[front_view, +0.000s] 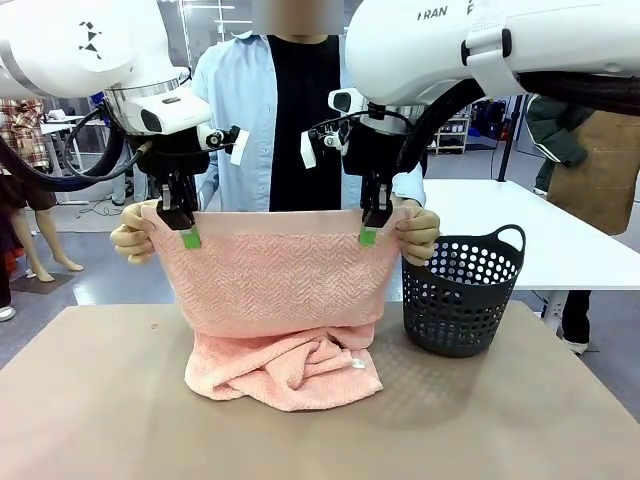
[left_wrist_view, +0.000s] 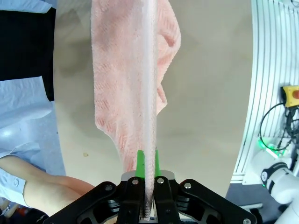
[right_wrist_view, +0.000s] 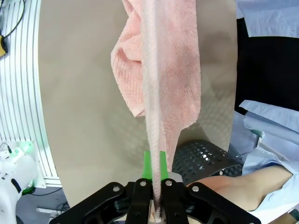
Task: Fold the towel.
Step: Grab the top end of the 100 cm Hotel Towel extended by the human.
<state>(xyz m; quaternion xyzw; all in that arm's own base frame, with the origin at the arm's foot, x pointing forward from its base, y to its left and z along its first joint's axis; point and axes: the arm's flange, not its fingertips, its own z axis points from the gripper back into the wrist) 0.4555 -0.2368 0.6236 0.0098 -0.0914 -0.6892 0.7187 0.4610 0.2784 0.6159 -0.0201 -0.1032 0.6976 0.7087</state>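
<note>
The towel [front_view: 275, 290] is held upright, its lower part heaped on the counter [front_view: 90, 400], its top hem clamped by left jaws and right jaws just inside the person's hands [front_view: 418, 235]; hem to be kept level and taut when laid over.

The towel [front_view: 270, 280] is pale salmon pink, with a herringbone weave and a plain hem band. The basket [front_view: 460, 300] is dark grey, dotted with round holes. The counter [front_view: 100, 400] is plain tan. The black fingers [front_view: 190, 238] end in green pads. The person's shirt [front_view: 225, 120] is light blue over black.
</note>
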